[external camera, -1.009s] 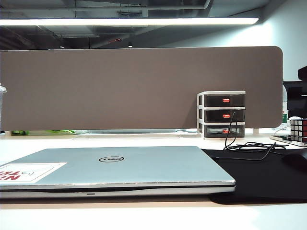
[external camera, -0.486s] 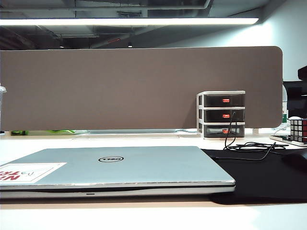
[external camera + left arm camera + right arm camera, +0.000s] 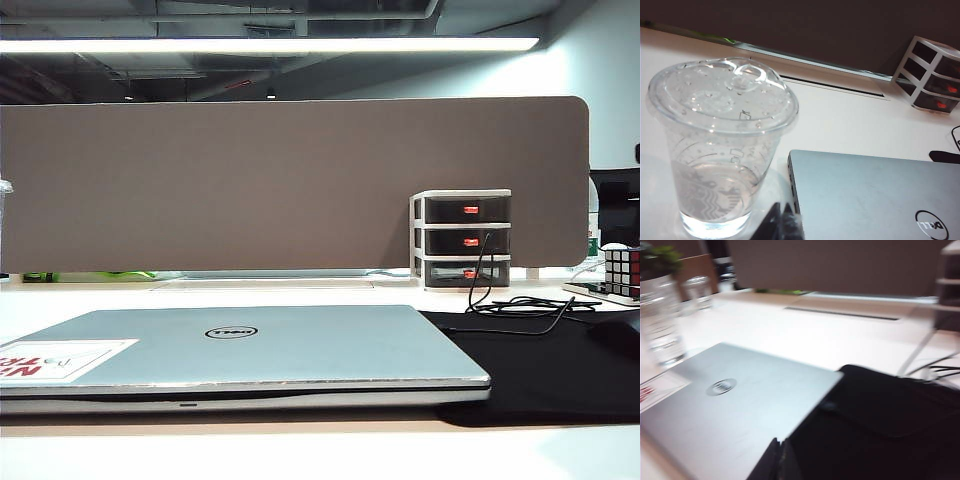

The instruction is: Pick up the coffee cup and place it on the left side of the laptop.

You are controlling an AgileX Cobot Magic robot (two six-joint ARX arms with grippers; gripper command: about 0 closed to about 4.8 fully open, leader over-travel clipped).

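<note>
Where it stands upright on the white desk (image 3: 850, 120), coffee cup (image 3: 722, 150): just beyond the left gripper's tips and slightly to one side of them, with nothing gripping it; clear lid seated on top, faint print on the wall, base flat on the desk.
Cup versus laptop: the cup is just off the left edge of the laptop (image 3: 875, 195), a narrow strip of desk between them; in the exterior view only a sliver of the cup shows at the far left border.
Left gripper (image 3: 781, 226): dark fingertips pressed together, clamped on nothing, beside the base of the cup and at the laptop's near left corner.
Right gripper (image 3: 776, 462): fingertips drawn together with no gap, holding nothing, over the boundary between the laptop lid and the black mat (image 3: 880, 425); this view is motion-blurred.
Laptop: closed, silver, round black logo on the lid, white sticker with red lettering at its left front.
Beyond the right gripper: small drawer unit (image 3: 462, 238) against the brown partition (image 3: 290, 180), black cable (image 3: 520, 305) trailing onto the mat.
Far right of the desk: colour cube (image 3: 622, 270).
</note>
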